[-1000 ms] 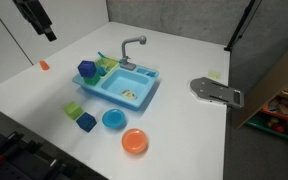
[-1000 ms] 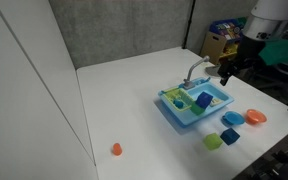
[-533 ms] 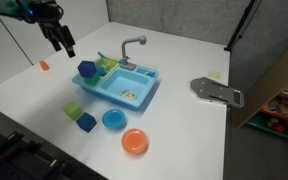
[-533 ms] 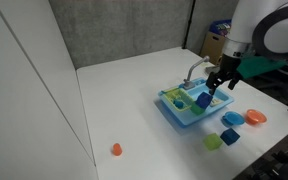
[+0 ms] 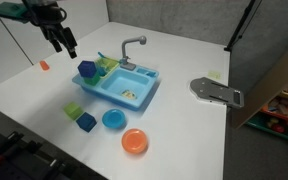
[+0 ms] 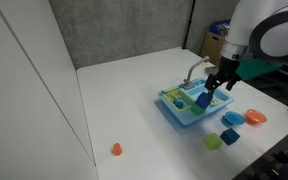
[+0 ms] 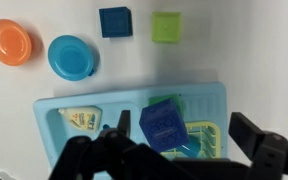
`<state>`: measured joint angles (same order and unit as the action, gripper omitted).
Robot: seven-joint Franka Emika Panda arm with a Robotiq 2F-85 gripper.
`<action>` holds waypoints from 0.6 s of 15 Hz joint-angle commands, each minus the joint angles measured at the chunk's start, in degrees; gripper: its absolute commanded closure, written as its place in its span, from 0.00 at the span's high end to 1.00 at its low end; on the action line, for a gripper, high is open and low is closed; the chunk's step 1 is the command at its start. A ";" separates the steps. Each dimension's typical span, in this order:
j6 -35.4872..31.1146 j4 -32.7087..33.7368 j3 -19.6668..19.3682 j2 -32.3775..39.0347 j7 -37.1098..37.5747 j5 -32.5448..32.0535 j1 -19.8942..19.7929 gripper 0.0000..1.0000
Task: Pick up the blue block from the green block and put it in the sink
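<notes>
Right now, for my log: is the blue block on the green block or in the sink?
On the green block: the blue block sits atop it, raised above the sink rim.

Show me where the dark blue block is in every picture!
In an exterior view: the blue block is left of the picture's middle, at the left end of the sink.
In an exterior view: blue block, right of middle, in the sink.
Wrist view: blue block, lower middle, inside the sink.
Shared landmark: the light blue sink.
</notes>
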<state>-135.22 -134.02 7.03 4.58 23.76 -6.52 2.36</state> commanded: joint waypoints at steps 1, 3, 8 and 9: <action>-2.91 2.35 -1.34 3.38 -7.65 3.02 0.61 1.00; -4.77 3.38 -1.35 5.26 -12.41 5.19 0.42 1.00; -9.68 5.35 -2.23 9.81 -18.79 4.81 0.43 1.00; -10.35 5.71 -2.61 10.58 -18.89 4.22 0.53 1.00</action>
<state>-143.84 -130.64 5.68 12.29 7.54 -1.60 2.36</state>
